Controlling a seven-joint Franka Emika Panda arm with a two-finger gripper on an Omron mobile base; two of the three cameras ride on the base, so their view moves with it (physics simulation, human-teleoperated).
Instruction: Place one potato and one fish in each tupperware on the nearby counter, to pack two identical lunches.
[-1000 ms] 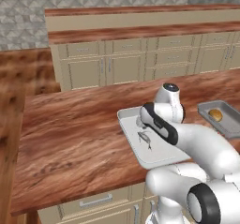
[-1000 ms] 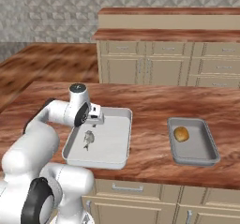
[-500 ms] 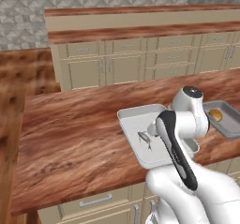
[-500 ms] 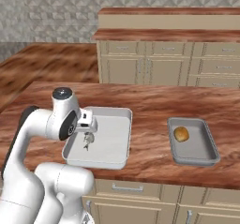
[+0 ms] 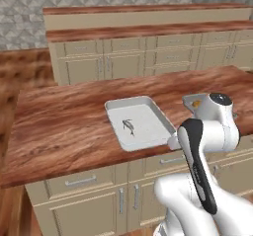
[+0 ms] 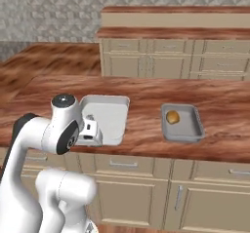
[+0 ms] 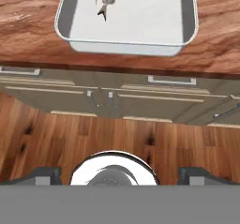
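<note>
left base view: a fish (image 5: 128, 127) lies in the big tray (image 5: 114, 107) on the counter (image 5: 64, 121). right base view: a potato (image 6: 172, 117) sits in the small tray (image 6: 192, 134). hand view: the claw (image 7: 119, 174) is wide open, empty, off the counter edge. the potato looks firm and smooth; grip across its middle.

Larger tupperware tray (image 5: 160, 115): light grey, rounded corners, raised rim, resting flat on the reddish-brown wood-grain tabletop (image 5: 69, 116) near its front edge. It holds one fish (image 5: 128, 127), small, mottled grey, lying flat on the tray floor towards one side, clear of the walls; in the hand view its tail fin points towards the front rim. Smaller tupperware tray (image 6: 191, 129): same colour, darker floor, well apart from the larger along the tabletop. It holds one orange-brown potato (image 6: 172, 117) near a far corner.
</note>
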